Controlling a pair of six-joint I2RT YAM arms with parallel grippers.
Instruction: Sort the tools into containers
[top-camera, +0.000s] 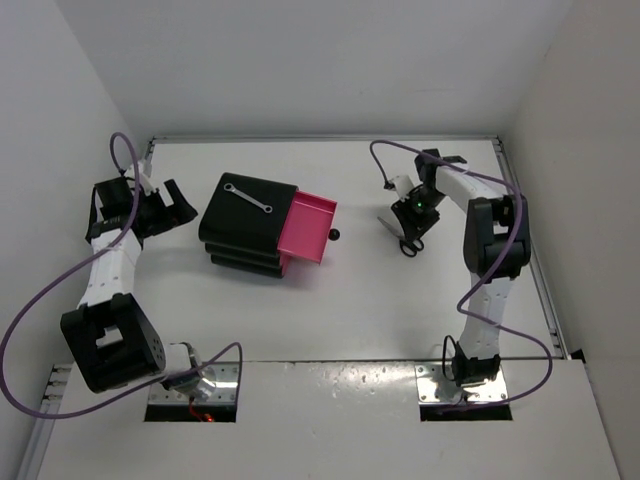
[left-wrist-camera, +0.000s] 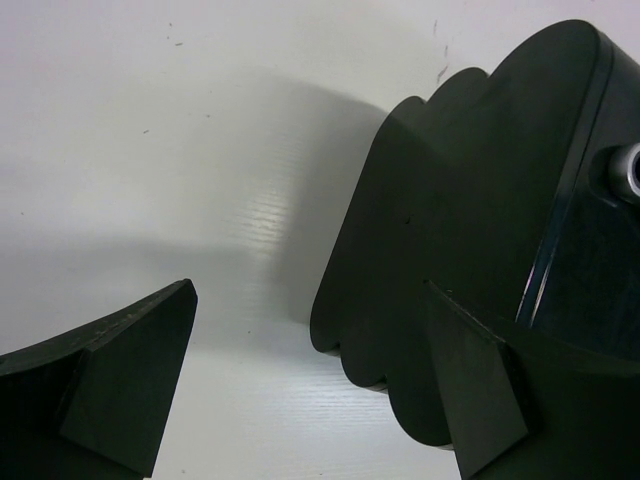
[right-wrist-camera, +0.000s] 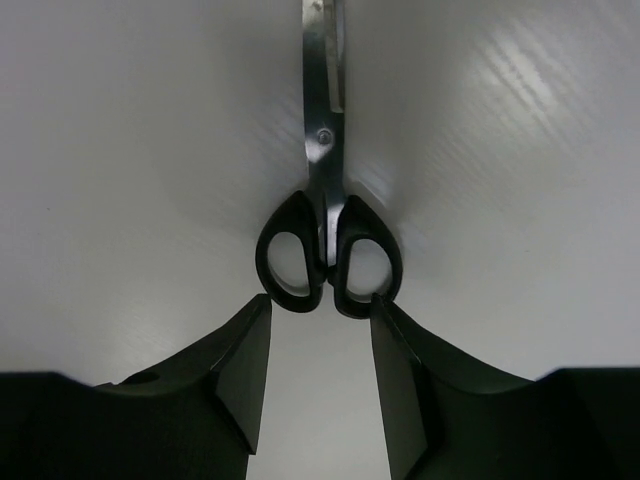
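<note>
Right wrist view: the scissors (right-wrist-camera: 325, 160) are seen at centre frame with the long axis vertical, blades pointed to the top edge. The handles are placed just ahead of the right gripper (right-wrist-camera: 320, 330), whose jaws are parted and empty. The left gripper (left-wrist-camera: 308, 290) is spread wide too.

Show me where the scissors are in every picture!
Top external: the scissors lie right of centre, at the tip of the right end effector.
Left wrist: not in it; the black drawer unit shows instead.
Right wrist: the scissors are in the middle, handles nearest the open right end effector, blades pointing up the picture.
Shared landmark: the right end effector, beside the handles in both the top and right wrist views.
</note>
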